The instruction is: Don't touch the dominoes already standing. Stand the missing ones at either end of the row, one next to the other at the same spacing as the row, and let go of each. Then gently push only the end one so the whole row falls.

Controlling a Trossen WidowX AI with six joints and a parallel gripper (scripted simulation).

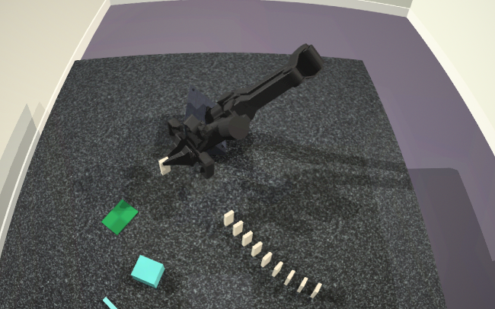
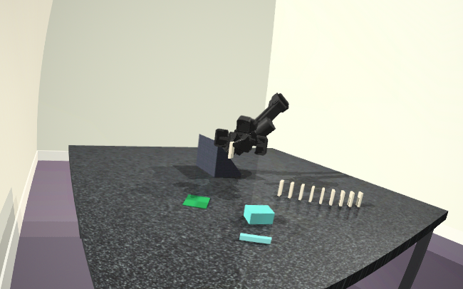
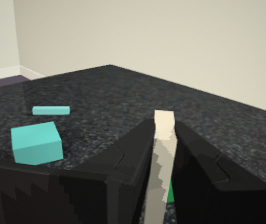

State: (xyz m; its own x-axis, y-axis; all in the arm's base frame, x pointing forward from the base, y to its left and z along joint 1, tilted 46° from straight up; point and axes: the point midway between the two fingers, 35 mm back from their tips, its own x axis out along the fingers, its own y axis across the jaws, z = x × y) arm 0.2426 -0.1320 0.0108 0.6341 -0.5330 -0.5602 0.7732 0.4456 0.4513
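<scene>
My gripper (image 1: 164, 163) (image 2: 232, 144) (image 3: 162, 129) is shut on a cream domino (image 1: 164, 167) (image 2: 230, 151) (image 3: 164, 120). It holds the domino upright or nearly so, above the table beside the arm's base. Several cream dominoes stand upright in a slightly curved, evenly spaced row. One end domino (image 1: 228, 218) (image 2: 280, 188) is nearest the arm. The other end domino (image 1: 316, 290) (image 2: 360, 199) is farthest from the arm. The row is out of the wrist view. No loose domino shows lying on the table.
A flat green rectangle (image 1: 117, 218) (image 2: 196, 201) (image 3: 171, 193) lies on the dark table. A turquoise block (image 1: 148, 270) (image 2: 258, 215) (image 3: 37, 144) sits between it and a thin turquoise bar (image 1: 109, 303) (image 2: 255, 238) (image 3: 51, 110). A dark wedge (image 2: 207, 156) stands by the arm's base.
</scene>
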